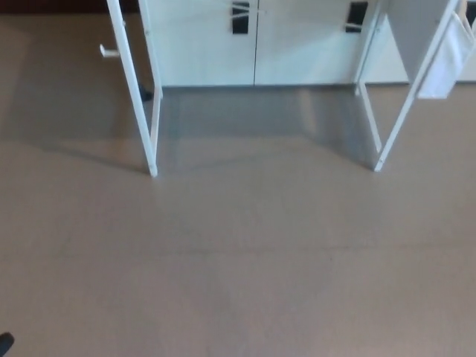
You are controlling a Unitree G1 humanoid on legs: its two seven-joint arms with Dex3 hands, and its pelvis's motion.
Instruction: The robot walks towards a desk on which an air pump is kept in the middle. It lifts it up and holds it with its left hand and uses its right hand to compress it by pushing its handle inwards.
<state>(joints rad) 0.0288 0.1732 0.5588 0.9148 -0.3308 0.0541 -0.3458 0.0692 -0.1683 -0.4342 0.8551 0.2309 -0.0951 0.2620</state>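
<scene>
Looking down, we see only floor and white legs; no pump, hands unseen, fingers untellable; everything remains.

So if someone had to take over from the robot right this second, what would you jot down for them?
Left hand: not in view. Right hand: not in view.
The head camera looks down at bare brown floor. Ahead stand the white legs of a frame, probably the desk, with white cabinets behind it. The desk's top is out of the picture, and so is the air pump.
Done: nothing that shows; the robot is short of the desk.
Left: walk up to the desk, lift the pump with the left hand, push its handle in with the right.
</scene>
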